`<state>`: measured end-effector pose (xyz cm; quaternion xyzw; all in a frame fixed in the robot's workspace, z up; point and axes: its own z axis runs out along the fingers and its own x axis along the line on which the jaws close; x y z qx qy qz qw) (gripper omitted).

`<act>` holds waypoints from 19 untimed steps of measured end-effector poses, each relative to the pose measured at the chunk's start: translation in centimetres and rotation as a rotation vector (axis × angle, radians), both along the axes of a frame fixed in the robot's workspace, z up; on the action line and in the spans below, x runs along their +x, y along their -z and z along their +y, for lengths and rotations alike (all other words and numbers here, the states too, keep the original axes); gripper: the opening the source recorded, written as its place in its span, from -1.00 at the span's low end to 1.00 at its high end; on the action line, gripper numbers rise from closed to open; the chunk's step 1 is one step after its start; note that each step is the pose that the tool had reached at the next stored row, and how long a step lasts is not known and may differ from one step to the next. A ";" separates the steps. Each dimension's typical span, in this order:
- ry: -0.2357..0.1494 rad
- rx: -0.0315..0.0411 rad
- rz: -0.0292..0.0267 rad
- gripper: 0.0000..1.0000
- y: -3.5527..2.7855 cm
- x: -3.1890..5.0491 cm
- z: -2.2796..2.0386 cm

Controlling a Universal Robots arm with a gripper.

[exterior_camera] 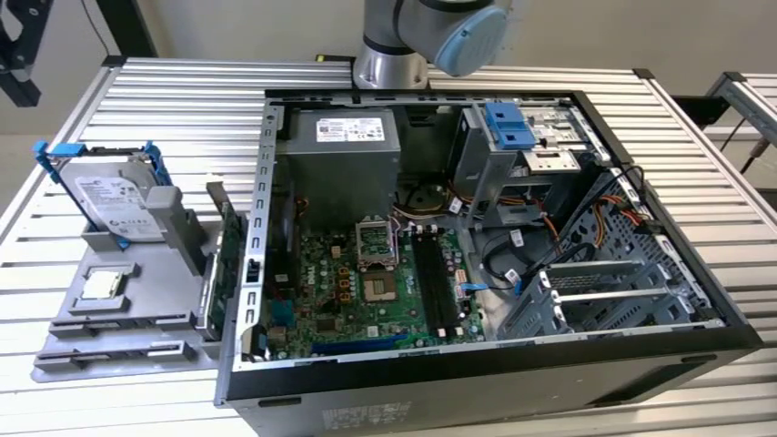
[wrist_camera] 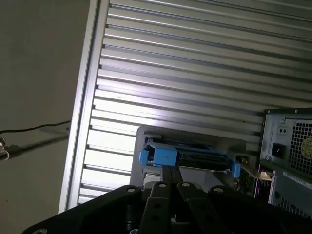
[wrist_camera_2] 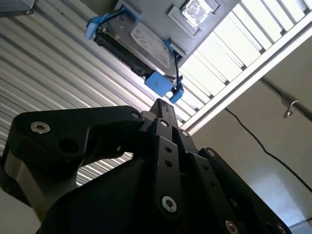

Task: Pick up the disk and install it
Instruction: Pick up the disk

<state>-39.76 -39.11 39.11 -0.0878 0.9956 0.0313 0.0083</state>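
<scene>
Now | hand (wrist_camera_2: 163, 105): fingers (wrist_camera: 168, 176) look pressed together, holding nothing | disk (exterior_camera: 116, 196): propped in grey holder (exterior_camera: 134, 305) on counter (exterior_camera: 182, 91), exterior view's left, outside PC case (exterior_camera: 486, 393) | relation: disk straight ahead of hand, apart, long edge crosswise

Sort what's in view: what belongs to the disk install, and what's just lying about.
For the job: the disk, standing in its grey holder; the gripper, aimed at it, holding nothing; the open computer case with its blue-fronted drive cage.
Lying about: the CPU chip on the holder; the green circuit card standing at the holder's edge.
</scene>
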 end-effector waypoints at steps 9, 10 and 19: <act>-0.161 -0.0062 0.0002 -1.00 -0.01 -0.01 0.00; -0.179 -0.0063 0.0001 -1.00 0.00 -0.01 0.00; -0.318 -0.0105 0.0000 -1.00 0.00 0.00 0.00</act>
